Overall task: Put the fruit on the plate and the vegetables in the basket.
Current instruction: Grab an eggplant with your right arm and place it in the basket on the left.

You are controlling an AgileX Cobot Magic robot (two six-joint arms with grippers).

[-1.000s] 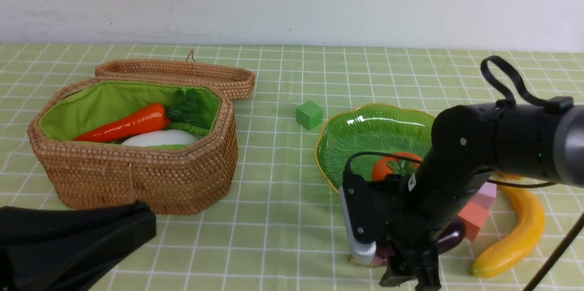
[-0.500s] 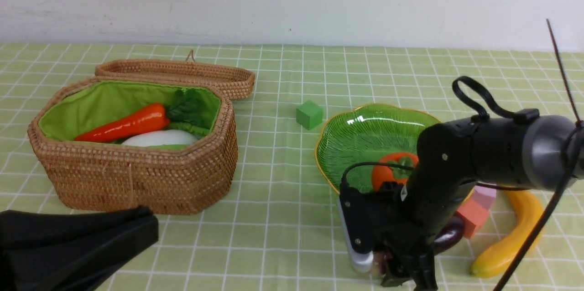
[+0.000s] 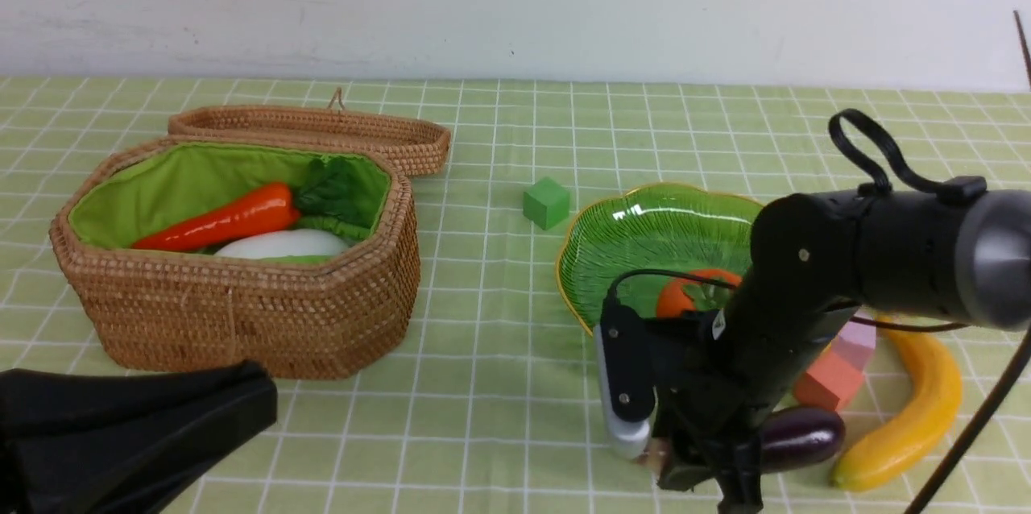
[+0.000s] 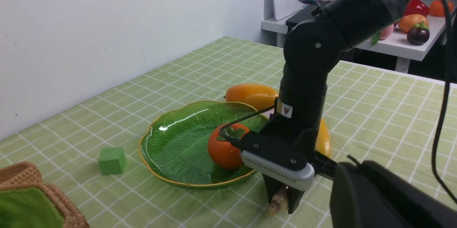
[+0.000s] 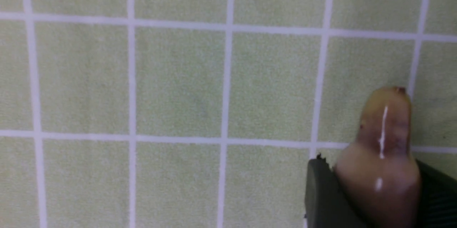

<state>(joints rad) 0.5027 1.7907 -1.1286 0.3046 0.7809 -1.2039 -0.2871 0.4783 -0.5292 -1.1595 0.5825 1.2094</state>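
Green checked tabletop (image 3: 499,353) lies under the right gripper (image 3: 667,462), whose jaws are pressed together on the pale stem end of the eggplant (image 3: 801,437). The purple body stretches away to the gripper's right. One small sticker (image 4: 286,110) on the arm is not readable.

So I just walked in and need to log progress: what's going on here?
The right end effector is closed around the stem end of the eggplant, low over the tablecloth on the robot's side of the plate. The persimmon sits on the plate; the carrot and radish lie in the basket. The banana and mango are on the tablecloth, not yet plated.
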